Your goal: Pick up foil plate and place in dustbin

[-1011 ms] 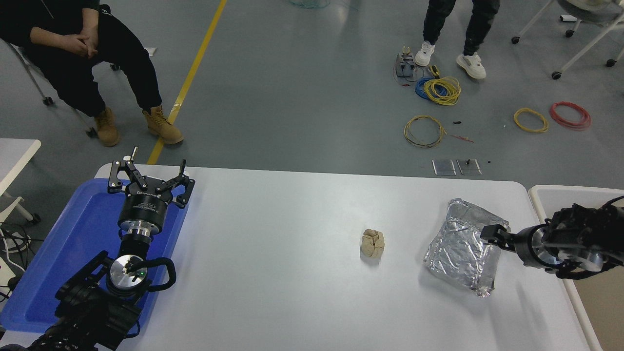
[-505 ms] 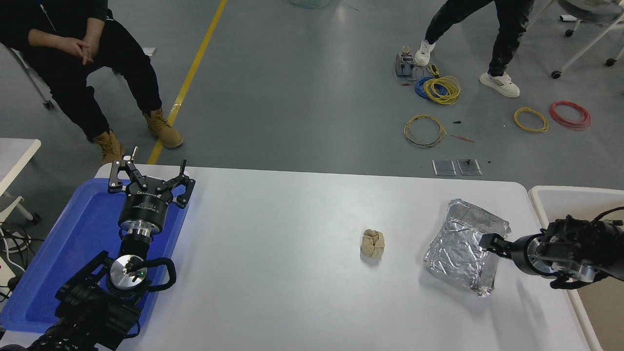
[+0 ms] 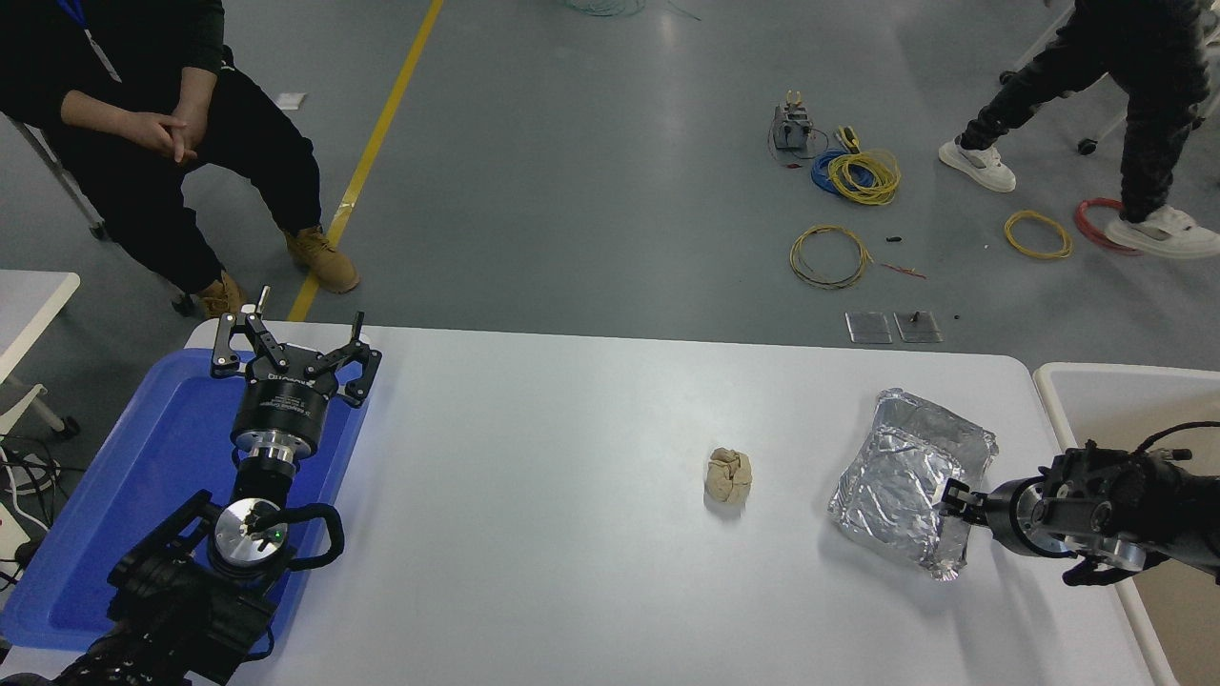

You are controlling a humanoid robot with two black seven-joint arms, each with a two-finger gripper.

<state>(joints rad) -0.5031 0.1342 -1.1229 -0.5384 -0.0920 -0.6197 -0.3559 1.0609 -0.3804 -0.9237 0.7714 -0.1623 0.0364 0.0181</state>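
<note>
The foil plate (image 3: 901,472), a shiny silver wrinkled tray, lies on the white table (image 3: 534,572) at the right. My right gripper (image 3: 953,501) comes in from the right edge and sits at the plate's right rim, near its front corner; the grip itself is too small and dark to make out. The dustbin (image 3: 1047,383), beige with a cream-white rim, stands just past the table's right end, partly behind my right arm. My left gripper (image 3: 291,335) is parked open over the blue tray at the lower left.
A small tan paper ball (image 3: 729,474) lies mid-table, left of the plate. The flat blue tray (image 3: 143,457) is on the table's left end. A person sits at the far left (image 3: 143,124); another walks at the far right (image 3: 1125,105). Wire coils lie on the floor.
My right gripper has moved down at the plate's right edge. The plate has stayed put. The standing person has walked to the right.
</note>
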